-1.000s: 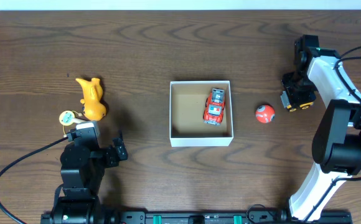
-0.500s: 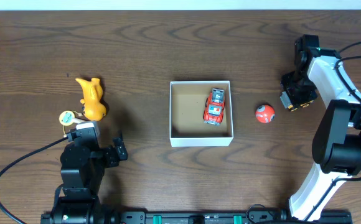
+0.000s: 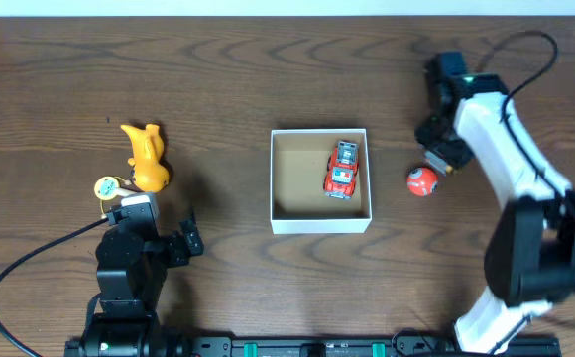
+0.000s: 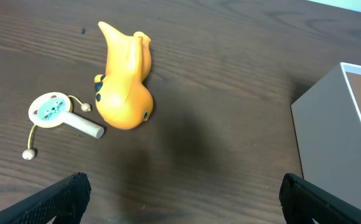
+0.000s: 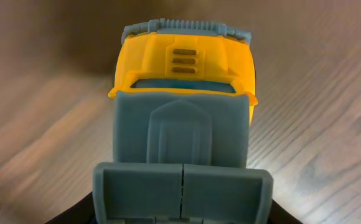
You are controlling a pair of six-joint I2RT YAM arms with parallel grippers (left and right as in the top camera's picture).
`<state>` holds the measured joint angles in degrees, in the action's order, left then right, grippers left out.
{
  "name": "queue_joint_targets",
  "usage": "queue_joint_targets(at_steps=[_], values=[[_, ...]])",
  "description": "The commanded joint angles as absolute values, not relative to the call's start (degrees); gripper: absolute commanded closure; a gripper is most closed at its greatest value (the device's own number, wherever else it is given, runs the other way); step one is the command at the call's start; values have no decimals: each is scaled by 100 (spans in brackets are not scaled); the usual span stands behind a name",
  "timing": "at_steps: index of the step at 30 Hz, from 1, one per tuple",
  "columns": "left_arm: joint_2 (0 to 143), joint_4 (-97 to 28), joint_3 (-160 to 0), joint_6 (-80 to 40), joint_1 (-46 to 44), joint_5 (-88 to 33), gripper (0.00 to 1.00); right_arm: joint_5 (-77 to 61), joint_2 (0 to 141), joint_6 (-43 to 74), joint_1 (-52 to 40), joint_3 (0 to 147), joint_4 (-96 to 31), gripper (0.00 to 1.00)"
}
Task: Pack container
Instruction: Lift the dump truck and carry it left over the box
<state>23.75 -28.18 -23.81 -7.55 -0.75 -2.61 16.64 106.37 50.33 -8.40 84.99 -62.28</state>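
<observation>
Container (image 3: pixel 320 224), white outside w/ brown inside, sits mid-table, a red toy car (image 3: pixel 342 170) lying by its right wall. R gripper (image 3: pixel 440 154) pinches a yellow & grey toy dump truck (image 5: pixel 183 106), just beside a red ball (image 3: pixel 421 180) right of the container. L gripper (image 4: pixel 187 194) is spread wide w/ nothing in it, near a yellow duck (image 4: pixel 123 81) & small rattle drum (image 4: pixel 51 111) at the left.
</observation>
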Motion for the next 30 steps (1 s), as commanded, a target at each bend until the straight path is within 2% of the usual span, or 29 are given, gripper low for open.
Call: queue_joint_targets(at_steps=[1,9,16,24,30], values=[[2381,-2825,-2519,-805,-45,-255,2,2075,9789,4458,-1437,8538,-6191,99],[2381,-2827,-2521,-805,-45,-257,2,1562,8807,3430,-3076,8538,-5859,99],[2381,-2829,-2519,-808,-45,-257,2,1437,8855,3312,-4086,8538,-5666,99],[2381,-2832,-2521,-810,-45,-259,2,1476,9343,4438,-4362,8538,-5485,99],[2381,-2829,-2521,-808,-45,-259,2,1365,10055,4541,-4364,8538,-5437,99]])
